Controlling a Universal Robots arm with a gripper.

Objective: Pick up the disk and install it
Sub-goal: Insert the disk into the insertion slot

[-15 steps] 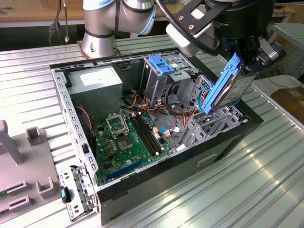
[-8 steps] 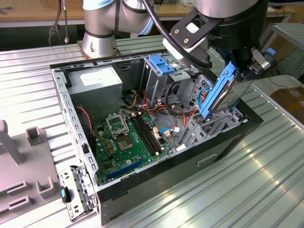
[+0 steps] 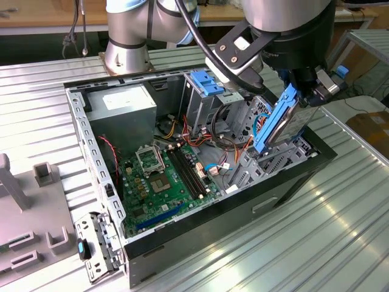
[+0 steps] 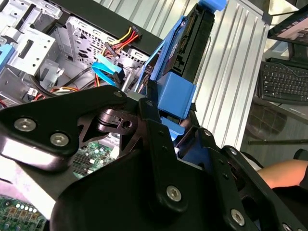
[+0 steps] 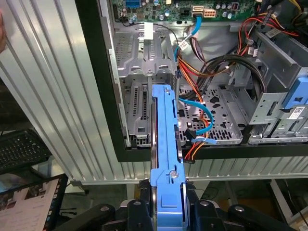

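My fingers (image 5: 192,211) are pinched on the disk (image 5: 166,144), clamping the blue rail at its near end, so the drive hangs out from me edge-on; I judge it stiff and dense for its size, and unkind to knocks, while the plastic rails look smooth and a little springy, so a hold across both rails close to the end seems the safest purchase. Its long axis runs straight away from my grip; in the exterior view it stands steeply tilted, the free end aimed down into the open computer case (image 3: 292,176), hovering clear above the metal drive cage (image 5: 144,96) at the exterior view's right. Just beside that cage lies a tangle of cables (image 5: 202,120), orange, red and blue, near the disk's path; beyond them sits the green motherboard (image 3: 164,176), then the grey power-supply box (image 3: 124,106); the case rests on a ribbed metal surface (image 3: 304,243).
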